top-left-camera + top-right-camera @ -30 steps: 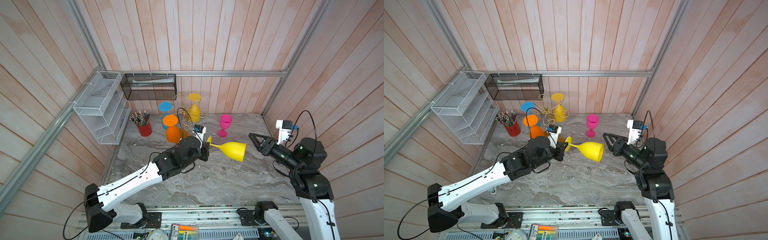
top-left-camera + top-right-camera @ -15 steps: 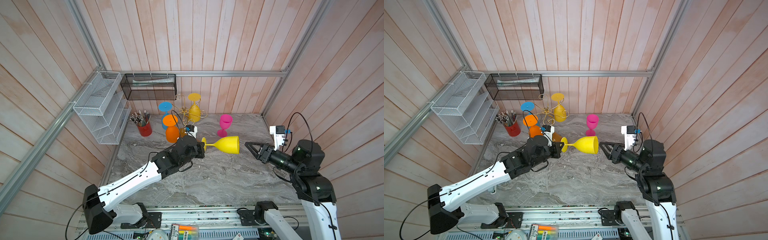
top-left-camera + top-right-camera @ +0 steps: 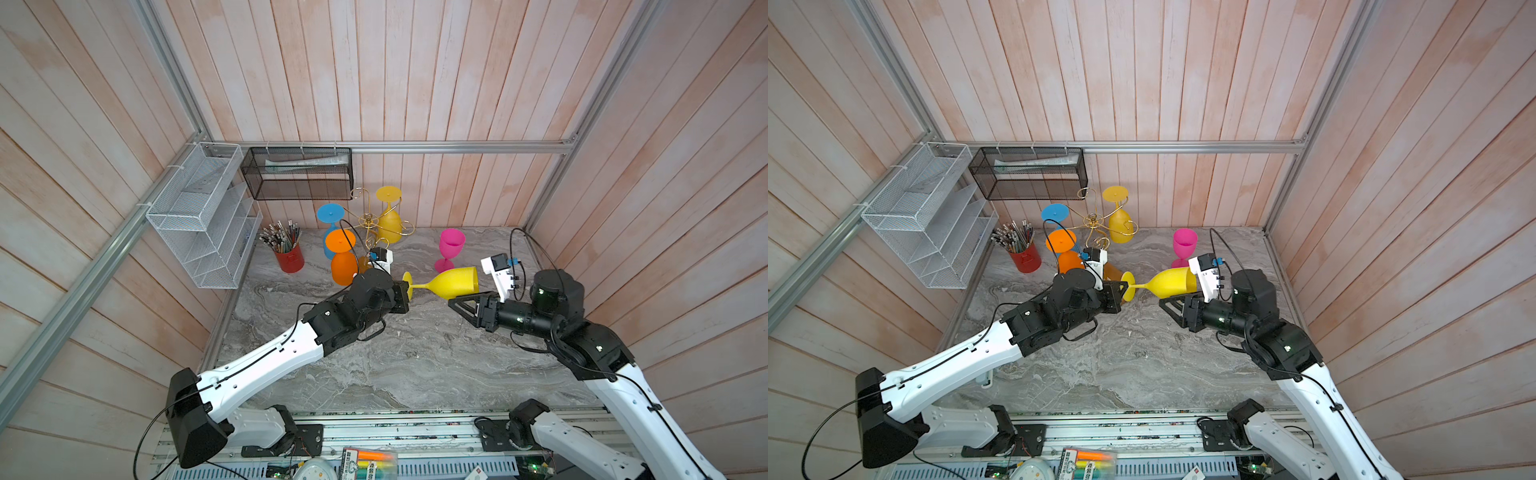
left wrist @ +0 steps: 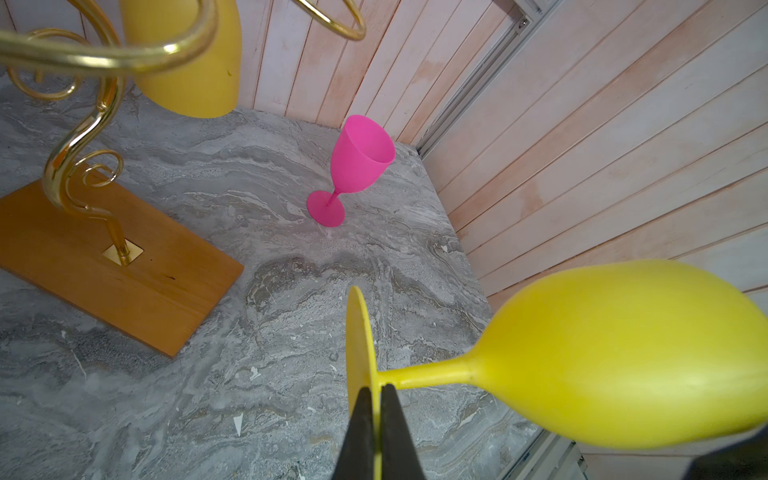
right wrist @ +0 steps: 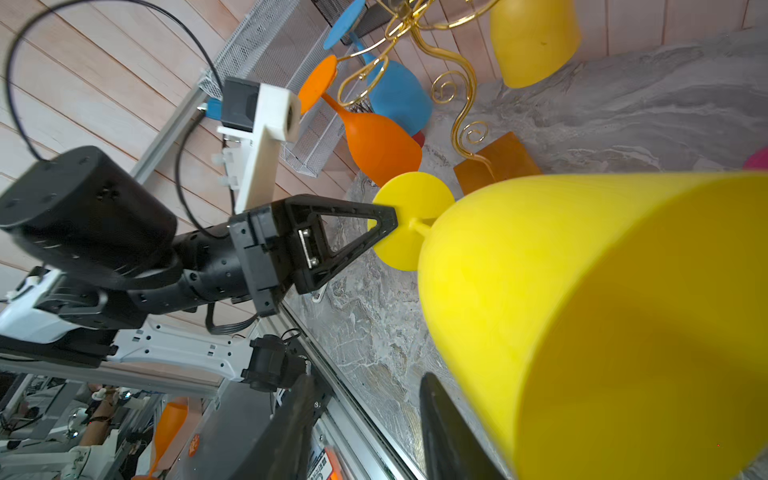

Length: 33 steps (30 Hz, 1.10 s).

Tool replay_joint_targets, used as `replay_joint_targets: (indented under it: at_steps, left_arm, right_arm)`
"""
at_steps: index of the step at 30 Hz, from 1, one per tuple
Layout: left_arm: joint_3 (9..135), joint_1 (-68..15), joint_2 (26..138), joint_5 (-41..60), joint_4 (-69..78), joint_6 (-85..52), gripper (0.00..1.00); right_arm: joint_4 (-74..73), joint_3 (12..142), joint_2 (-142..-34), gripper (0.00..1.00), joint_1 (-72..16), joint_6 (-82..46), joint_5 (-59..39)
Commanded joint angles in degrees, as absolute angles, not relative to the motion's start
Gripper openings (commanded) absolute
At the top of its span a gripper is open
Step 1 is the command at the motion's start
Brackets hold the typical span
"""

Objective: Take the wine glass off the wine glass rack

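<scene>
The yellow wine glass (image 3: 455,282) (image 3: 1173,282) hangs sideways above the marble table, clear of the wine glass rack (image 3: 370,218) (image 3: 1094,218). My left gripper (image 3: 407,293) (image 4: 377,390) is shut on the rim of its round foot, which shows edge-on in the left wrist view. My right gripper (image 3: 451,302) (image 5: 368,382) stands open just under the bowl (image 5: 582,311). One finger (image 5: 440,415) lies close along the bowl's side, and nothing sits between the jaws. The gold wire rack stands on its wooden base (image 4: 104,270).
Amber (image 3: 389,222), blue (image 3: 330,216) and orange (image 3: 343,259) glasses hang upside down on the rack. A pink glass (image 3: 451,247) stands upright near the back right. A red pencil cup (image 3: 289,259) and white (image 3: 199,216) and black (image 3: 299,174) mesh baskets are at the back left.
The left gripper raised the yellow glass's bowl from pointing down to about level. The right gripper moved left and down, in under the bowl.
</scene>
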State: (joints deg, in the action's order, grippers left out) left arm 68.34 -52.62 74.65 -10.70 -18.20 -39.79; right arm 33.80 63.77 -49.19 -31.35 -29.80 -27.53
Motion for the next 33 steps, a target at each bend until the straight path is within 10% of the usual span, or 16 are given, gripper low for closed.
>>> replay_joint_targets:
  at_steps: [1,25,33]
  left_arm:
    - [67.58,-52.56,72.91,-10.37,-15.98,-40.56,0.00]
    - [63.33,-52.05,68.30,-10.46,-14.98,-39.91,0.00]
    - [62.76,-52.04,67.94,-10.20,-14.50,-39.91,0.00]
  right_arm:
    - [31.03,64.46,-49.65,0.43,-32.78,-28.50,-21.03]
    - [33.61,67.09,-51.29,0.41,-32.62,-27.46,-18.62]
    - [31.78,67.08,-51.85,0.03,-32.61,-27.64,-18.70]
